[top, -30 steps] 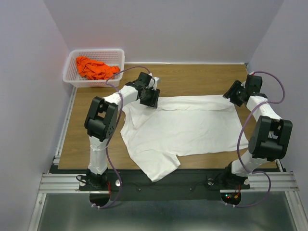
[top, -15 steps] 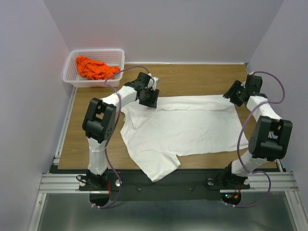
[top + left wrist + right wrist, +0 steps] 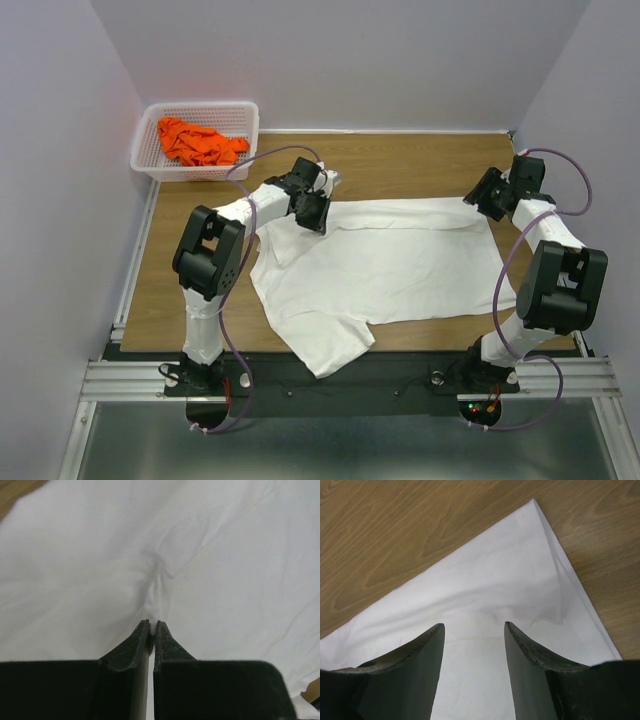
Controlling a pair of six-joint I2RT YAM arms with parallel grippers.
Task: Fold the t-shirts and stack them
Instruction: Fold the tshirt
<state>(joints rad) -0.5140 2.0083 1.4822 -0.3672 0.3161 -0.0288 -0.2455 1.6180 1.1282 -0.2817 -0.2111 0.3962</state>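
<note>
A white t-shirt (image 3: pixel 385 265) lies spread on the wooden table, one sleeve hanging over the near edge. My left gripper (image 3: pixel 316 215) is at the shirt's far left part, shut on a pinch of the white cloth (image 3: pixel 156 592). My right gripper (image 3: pixel 478 203) is open and empty over the shirt's far right corner (image 3: pixel 532 505); its fingers (image 3: pixel 427 652) hover above the cloth. An orange t-shirt (image 3: pixel 198 142) lies crumpled in the basket.
A white mesh basket (image 3: pixel 148 157) stands at the table's far left corner. Bare wood (image 3: pixel 410 165) shows behind the shirt. Grey walls close in on both sides. A black rail (image 3: pixel 400 375) runs along the near edge.
My left gripper has shifted slightly right and turned at the shirt's far left part, and has just closed on the cloth. The right arm has not moved.
</note>
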